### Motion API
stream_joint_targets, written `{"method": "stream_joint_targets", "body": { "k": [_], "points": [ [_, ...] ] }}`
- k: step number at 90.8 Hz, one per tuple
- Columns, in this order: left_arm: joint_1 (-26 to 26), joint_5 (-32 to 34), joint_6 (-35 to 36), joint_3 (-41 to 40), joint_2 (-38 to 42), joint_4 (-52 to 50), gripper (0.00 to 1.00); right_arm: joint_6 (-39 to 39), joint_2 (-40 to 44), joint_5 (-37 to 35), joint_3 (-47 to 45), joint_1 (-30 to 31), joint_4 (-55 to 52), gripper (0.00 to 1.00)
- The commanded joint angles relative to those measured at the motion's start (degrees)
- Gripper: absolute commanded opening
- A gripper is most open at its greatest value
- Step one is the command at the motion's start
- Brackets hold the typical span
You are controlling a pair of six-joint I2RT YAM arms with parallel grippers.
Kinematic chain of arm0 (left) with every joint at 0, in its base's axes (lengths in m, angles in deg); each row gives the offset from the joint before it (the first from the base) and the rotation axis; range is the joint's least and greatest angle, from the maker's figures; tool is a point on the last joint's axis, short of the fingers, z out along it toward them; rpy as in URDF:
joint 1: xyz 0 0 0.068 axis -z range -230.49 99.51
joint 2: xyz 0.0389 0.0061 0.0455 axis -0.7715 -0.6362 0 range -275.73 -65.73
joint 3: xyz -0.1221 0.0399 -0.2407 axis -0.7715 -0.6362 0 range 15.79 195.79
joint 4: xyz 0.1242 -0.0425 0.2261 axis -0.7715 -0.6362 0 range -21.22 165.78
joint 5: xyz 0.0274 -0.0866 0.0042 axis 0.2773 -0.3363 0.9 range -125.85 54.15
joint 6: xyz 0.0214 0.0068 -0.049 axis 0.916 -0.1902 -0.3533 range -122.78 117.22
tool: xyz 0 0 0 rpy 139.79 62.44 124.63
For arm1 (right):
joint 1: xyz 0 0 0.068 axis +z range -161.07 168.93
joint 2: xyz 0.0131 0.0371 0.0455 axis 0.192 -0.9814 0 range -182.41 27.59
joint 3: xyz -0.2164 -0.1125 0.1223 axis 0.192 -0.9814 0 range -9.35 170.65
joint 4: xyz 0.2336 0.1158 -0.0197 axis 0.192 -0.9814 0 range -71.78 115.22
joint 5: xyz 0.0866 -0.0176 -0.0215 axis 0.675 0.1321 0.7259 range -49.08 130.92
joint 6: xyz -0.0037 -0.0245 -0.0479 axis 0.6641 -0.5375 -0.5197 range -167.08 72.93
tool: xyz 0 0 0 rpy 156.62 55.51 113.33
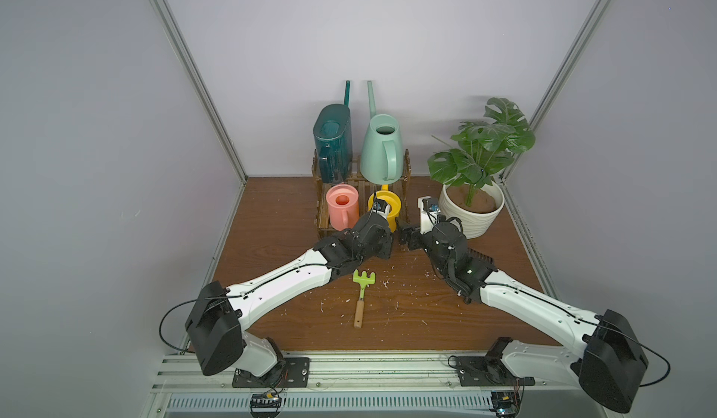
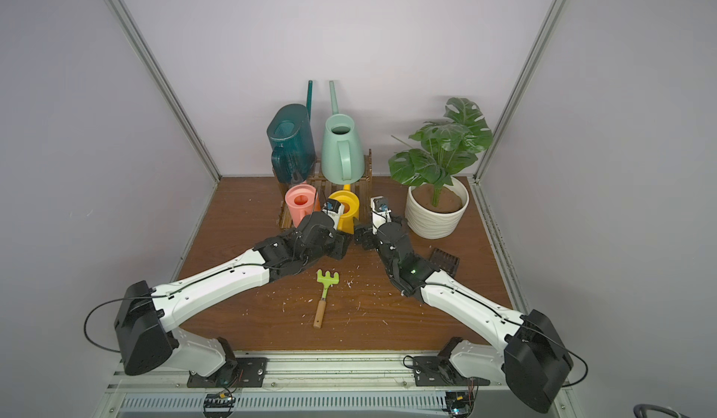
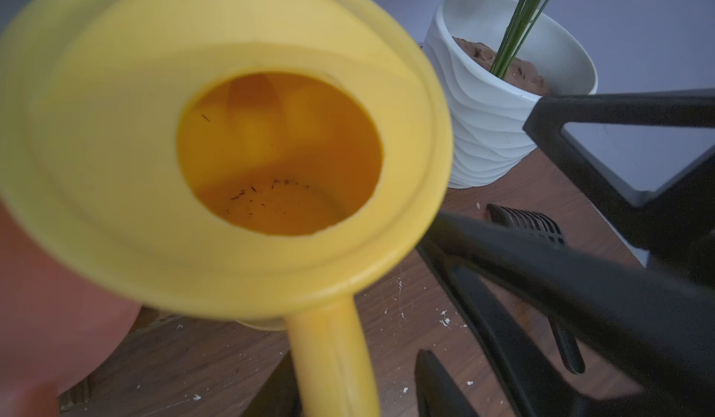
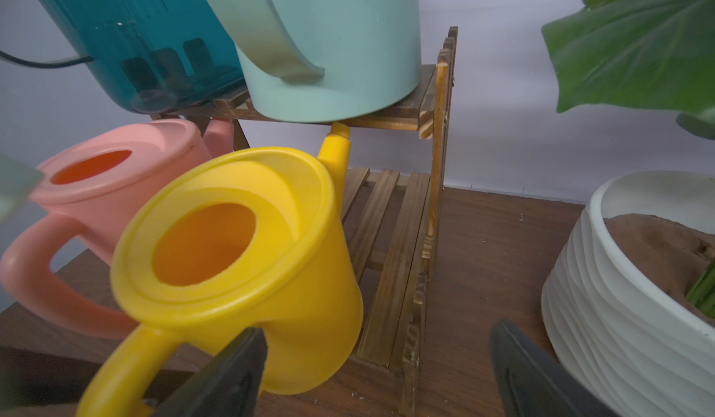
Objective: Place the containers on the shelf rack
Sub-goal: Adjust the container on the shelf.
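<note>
On the lower front tier of the shelf rack (image 4: 402, 217) we find the yellow can (image 4: 247, 264) standing at the rack's right half, handle towards us; inside it we see only a few dark specks on the bottom; the left gripper (image 3: 352, 361) is loosed, its fingers either side of that handle with a gap showing by one of them; on the rack's left half stands the pink can (image 1: 341, 206), nothing visible inside; behind and above, on the upper tier, the teal can (image 1: 333, 140) and the mint green can (image 1: 382, 148) stand side by side, spouts rising at the back; what they hold we cannot tell.

In front of the rack a green rake (image 1: 362, 292) lies on the table (image 1: 407, 319) among white crumbs; a dark ribbed piece (image 1: 481, 259) lies off the rack's right front; the right gripper (image 4: 377, 330) hangs spread wide, holding nothing, at the rack's right front corner; just right of the rack stands a white ribbed pot (image 1: 473, 222) of brown soil with a leafy plant (image 1: 485, 144).
</note>
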Motion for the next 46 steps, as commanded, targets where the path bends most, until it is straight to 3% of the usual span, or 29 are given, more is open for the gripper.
{"method": "stream_joint_targets", "body": {
  "k": [1, 46],
  "points": [
    [-0.48, 0.61, 0.13, 1.23, -1.18, 1.18, 0.49, 0.29, 0.16, -0.34, 0.40, -0.19, -0.16, 0.92],
    [-0.97, 2.27, 1.05, 3.08, -2.48, 2.64, 0.49, 1.11, 2.31, -1.26, -1.56, -0.10, 0.02, 0.92]
  ]
}}
